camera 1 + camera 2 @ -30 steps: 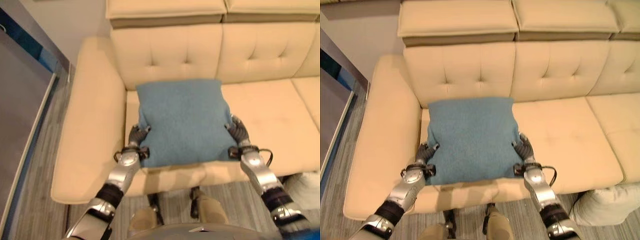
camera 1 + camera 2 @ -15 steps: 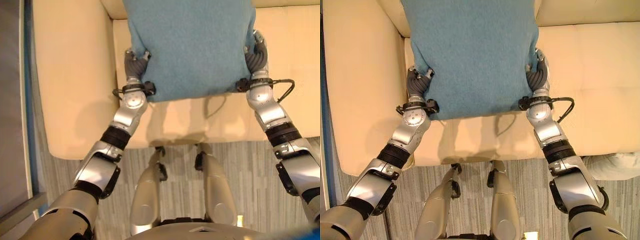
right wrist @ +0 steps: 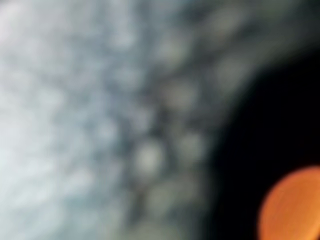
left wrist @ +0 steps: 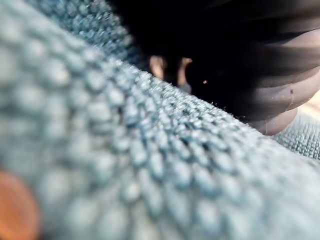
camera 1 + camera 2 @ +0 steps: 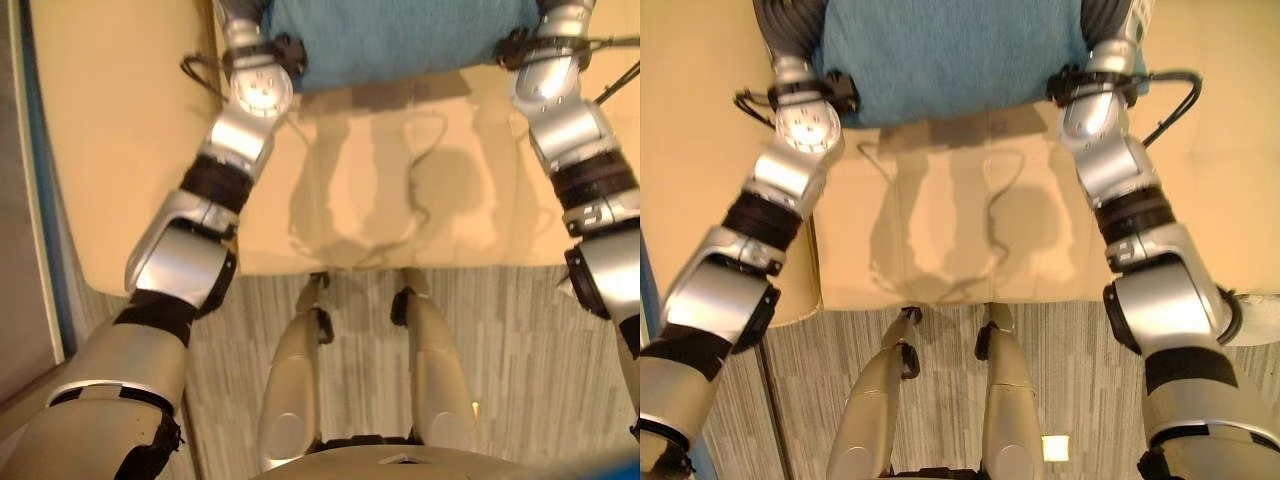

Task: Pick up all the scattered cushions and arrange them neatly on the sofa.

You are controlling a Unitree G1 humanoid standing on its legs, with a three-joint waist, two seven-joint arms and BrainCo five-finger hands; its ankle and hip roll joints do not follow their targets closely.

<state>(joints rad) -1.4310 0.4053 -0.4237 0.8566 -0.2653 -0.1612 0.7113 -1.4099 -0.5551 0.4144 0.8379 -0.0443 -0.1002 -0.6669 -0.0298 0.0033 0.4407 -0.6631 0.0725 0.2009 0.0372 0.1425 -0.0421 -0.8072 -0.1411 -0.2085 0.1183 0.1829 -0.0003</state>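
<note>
Above the sofa seat's (image 5: pixel 960 240) front edge, the blue cushion (image 5: pixel 950 50) is pressed between left hand (image 5: pixel 790 25) and right hand (image 5: pixel 1110 20) for placement; finger positions cannot be determined.

— Where do we look from?
— Our two head eyes look steeply down from above; both share the blue cushion (image 5: pixel 950 55), the sofa (image 5: pixel 400 180) seat edge and striped floor (image 5: pixel 1070 350) below.
— And the wrists?
— Each wrist camera sits right against the cushion's weave, beside its own robot hand (image 4: pixel 280 95).
</note>
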